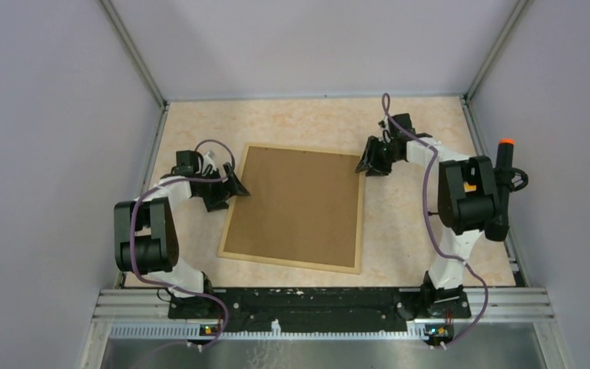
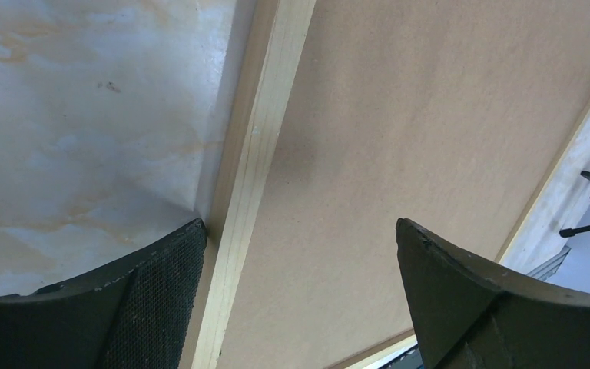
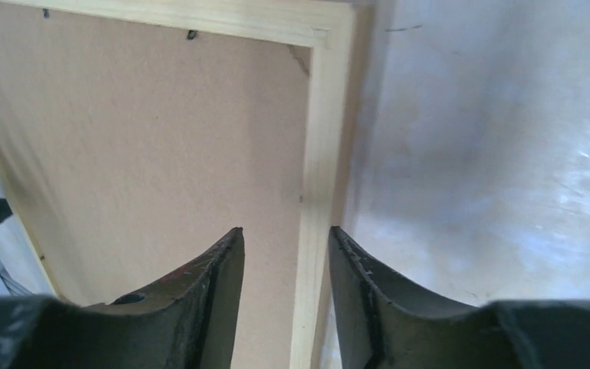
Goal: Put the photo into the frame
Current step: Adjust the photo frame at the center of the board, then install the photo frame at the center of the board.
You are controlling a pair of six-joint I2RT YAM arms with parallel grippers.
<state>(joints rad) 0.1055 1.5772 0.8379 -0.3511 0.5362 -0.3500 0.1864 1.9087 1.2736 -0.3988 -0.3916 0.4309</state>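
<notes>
The frame (image 1: 288, 262) lies flat on the table, its thin light wood moulding surrounding a plain brown backing board (image 1: 296, 206). The photo is hidden. My left gripper (image 1: 234, 184) stands open at the frame's left side. In the left wrist view that gripper (image 2: 299, 227) straddles the moulding (image 2: 265, 131), one finger (image 2: 154, 300) on the table side, the other over the board (image 2: 430, 115). My right gripper (image 1: 369, 160) is at the far right corner. Seen from the right wrist, it (image 3: 286, 231) is narrowly open astride the moulding (image 3: 323, 138), not clamped.
The beige marbled table top (image 1: 415, 223) is enclosed by grey walls on three sides. An aluminium rail (image 1: 323, 301) carries both arm bases at the near edge. A black handle with an orange tip (image 1: 505, 143) stands by the right arm. Small metal tabs (image 3: 192, 34) sit along the frame's far rail.
</notes>
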